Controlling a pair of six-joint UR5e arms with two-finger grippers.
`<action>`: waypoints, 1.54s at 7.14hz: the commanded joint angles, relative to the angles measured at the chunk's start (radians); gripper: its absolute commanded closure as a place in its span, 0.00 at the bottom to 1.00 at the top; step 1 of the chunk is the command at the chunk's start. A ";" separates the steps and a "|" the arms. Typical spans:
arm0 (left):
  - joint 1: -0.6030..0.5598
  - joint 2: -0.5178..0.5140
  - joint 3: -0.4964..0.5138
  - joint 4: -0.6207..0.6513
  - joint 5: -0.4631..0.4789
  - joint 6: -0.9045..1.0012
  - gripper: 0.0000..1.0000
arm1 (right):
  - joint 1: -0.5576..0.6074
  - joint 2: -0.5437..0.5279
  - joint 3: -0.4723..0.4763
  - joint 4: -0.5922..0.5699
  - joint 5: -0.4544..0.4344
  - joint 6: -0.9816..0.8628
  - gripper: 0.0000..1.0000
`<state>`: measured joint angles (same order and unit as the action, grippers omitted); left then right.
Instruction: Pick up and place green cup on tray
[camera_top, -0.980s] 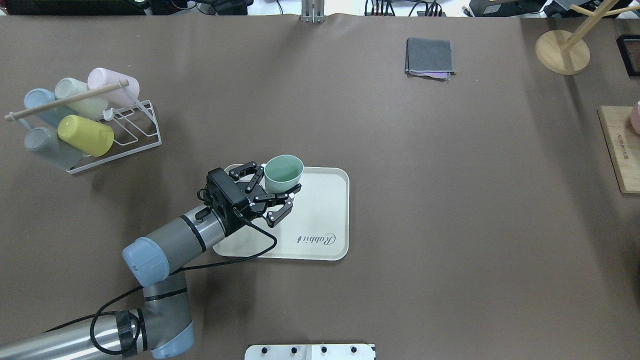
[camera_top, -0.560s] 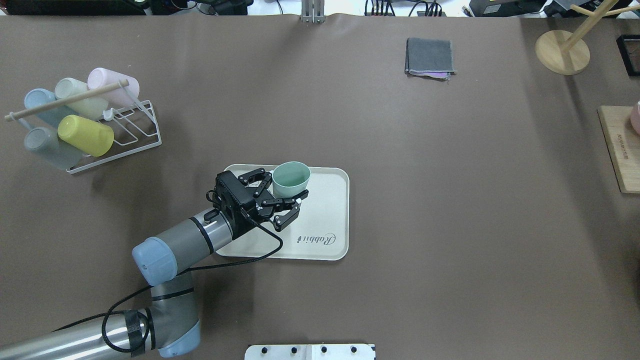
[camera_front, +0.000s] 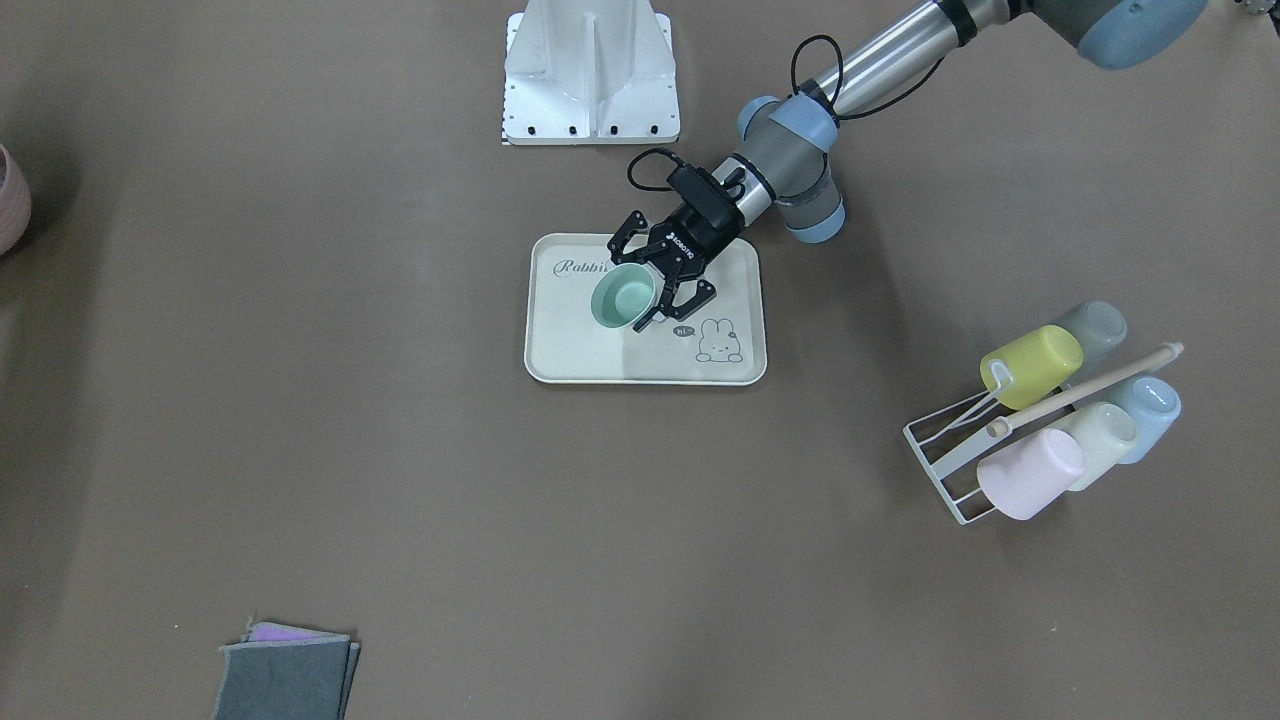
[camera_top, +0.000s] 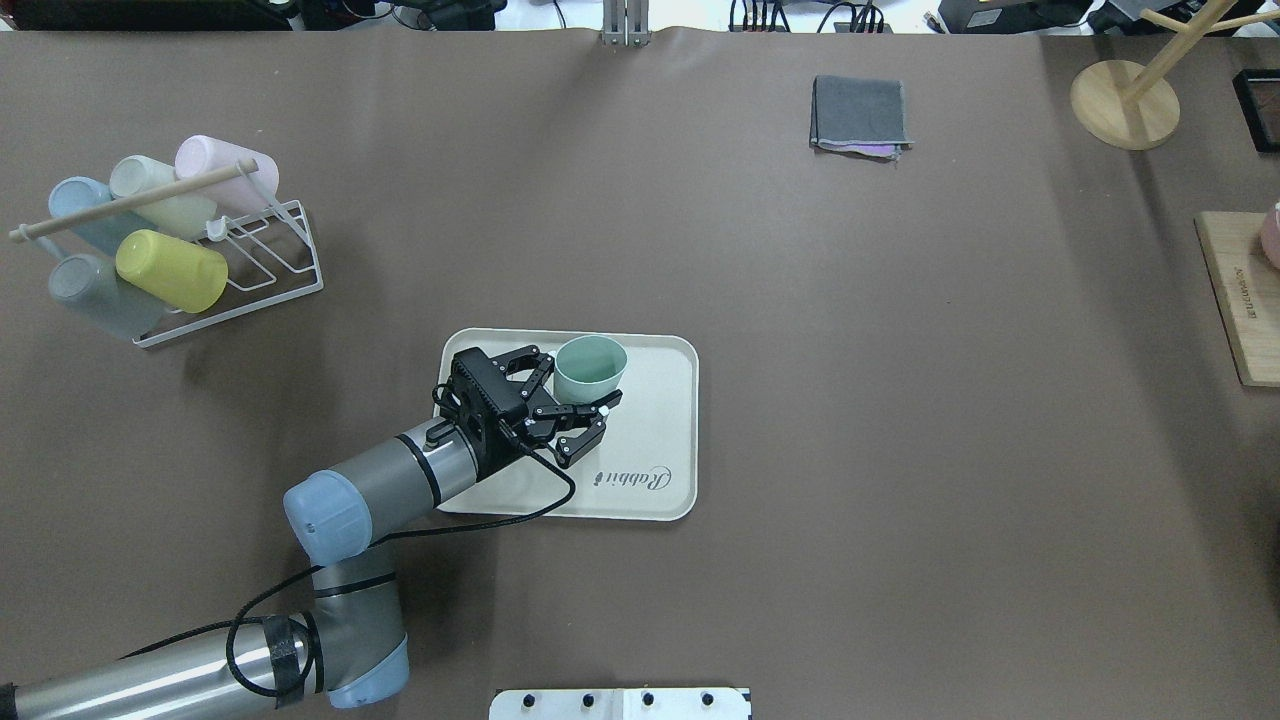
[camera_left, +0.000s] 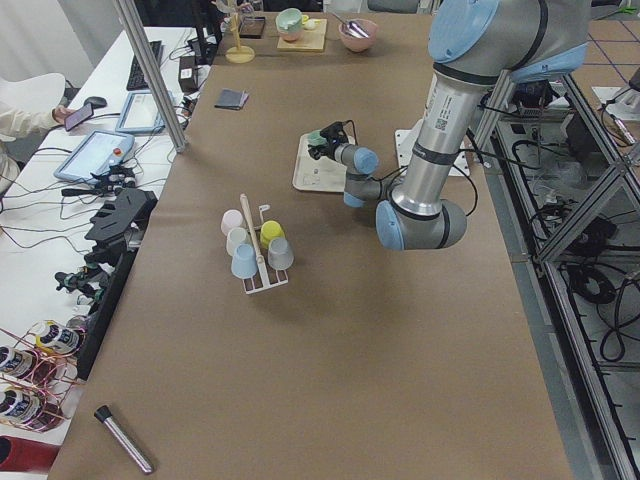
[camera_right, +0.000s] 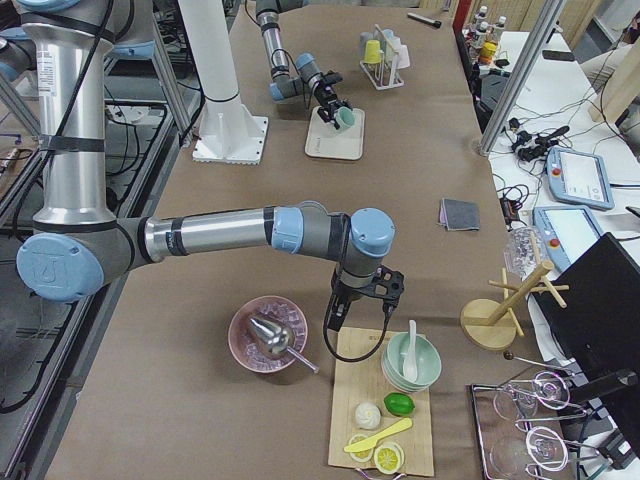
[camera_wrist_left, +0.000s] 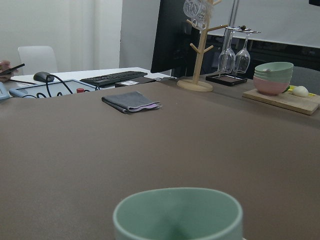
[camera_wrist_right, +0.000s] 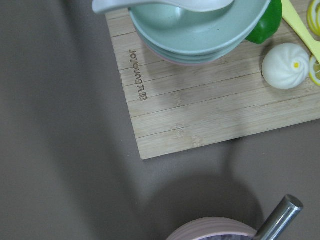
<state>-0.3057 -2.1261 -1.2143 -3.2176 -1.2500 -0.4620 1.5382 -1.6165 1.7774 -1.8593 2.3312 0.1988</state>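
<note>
1. Left gripper (camera_top: 578, 384) has its fingers set on opposite sides of the green cup (camera_top: 590, 366), clamped on it.
2. Green cup sits upright, mouth up, over the cream tray (camera_top: 652, 402); whether its base touches cannot be told.
3. Right gripper (camera_right: 362, 298) hangs well apart, beside a wooden board (camera_right: 348, 395); it is fully open.

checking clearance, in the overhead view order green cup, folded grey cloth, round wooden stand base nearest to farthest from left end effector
1. green cup, in the left end effector
2. folded grey cloth, far side, right
3. round wooden stand base, far-right corner
</note>
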 joint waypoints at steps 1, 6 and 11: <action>0.000 -0.009 0.018 -0.001 0.006 0.066 0.89 | 0.000 0.000 0.000 0.003 -0.001 0.002 0.00; 0.000 -0.009 0.021 -0.011 0.011 0.106 0.79 | 0.000 0.001 0.005 0.005 0.002 0.002 0.00; -0.001 -0.008 0.013 -0.011 0.037 0.108 0.02 | 0.003 0.000 0.007 0.005 0.002 0.002 0.00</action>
<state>-0.3068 -2.1338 -1.1999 -3.2290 -1.2183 -0.3550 1.5408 -1.6166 1.7837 -1.8546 2.3332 0.2010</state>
